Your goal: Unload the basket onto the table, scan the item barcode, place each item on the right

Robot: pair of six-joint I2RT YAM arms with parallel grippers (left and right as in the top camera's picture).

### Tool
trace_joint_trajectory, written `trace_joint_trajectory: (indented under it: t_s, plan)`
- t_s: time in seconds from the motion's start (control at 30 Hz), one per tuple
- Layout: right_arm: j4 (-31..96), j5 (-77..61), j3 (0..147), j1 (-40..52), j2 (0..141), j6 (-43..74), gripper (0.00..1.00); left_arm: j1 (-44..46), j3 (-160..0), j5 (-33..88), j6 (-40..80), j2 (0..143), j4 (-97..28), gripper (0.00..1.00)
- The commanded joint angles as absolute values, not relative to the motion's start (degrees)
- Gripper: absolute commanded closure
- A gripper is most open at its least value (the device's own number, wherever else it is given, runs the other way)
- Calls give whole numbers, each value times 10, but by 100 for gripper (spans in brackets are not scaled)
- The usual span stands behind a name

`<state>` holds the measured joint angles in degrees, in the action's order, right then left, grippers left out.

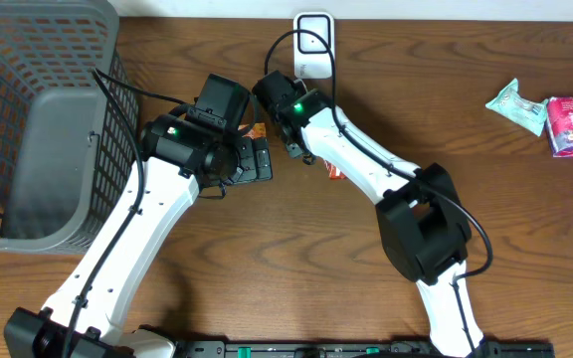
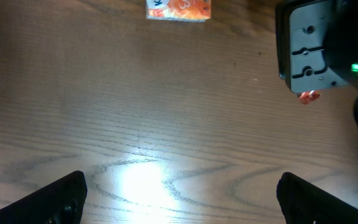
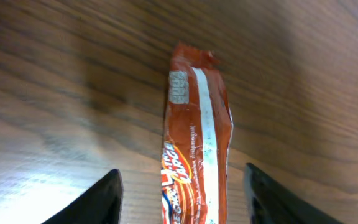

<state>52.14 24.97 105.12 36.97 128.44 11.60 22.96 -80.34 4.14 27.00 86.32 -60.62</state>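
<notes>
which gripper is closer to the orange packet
Right. The packet lies between the open fingers of the right gripper; the left gripper is off to one side, bare table between its fingers.

Left wrist camera: my fingers spread wide above the wood.
I see the left gripper with its jaws wide apart, dark fingertips showing in both bottom corners. Between them is the wooden table with a bright glare patch. An orange packet lies at the top edge, cut off by the frame. At upper right sits a black housing with a green light, and a red-orange scrap shows just under it.
</notes>
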Motion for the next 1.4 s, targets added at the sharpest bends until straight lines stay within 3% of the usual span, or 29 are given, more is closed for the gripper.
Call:
trace_joint_trajectory:
  t_s: [0.0,0.33,0.67,0.87,1.07,1.17,1.37]
  plan:
    - [521,282,1044,368,1315,124,47,228,-805,38,267,865,-608,2]
    - [551,331,1042,368,1355,124,47,228,-805,38,267,865,-608,2]
    - [546,331,1020,369,1380,124,54,228,-805,38,267,865,-608,2]
    - [545,327,1020,368,1408,123,66,228,-805,38,267,865,-608,2]
    - [578,317,1050,367,1405,123,96,228,-805,38,267,865,-608,2]
    - [617,256,1107,357,1401,114,99,228,-805,38,267,865,-608,2]
    - [706,-93,1275,277,1401,44,99,228,-805,38,267,865,-608,2]
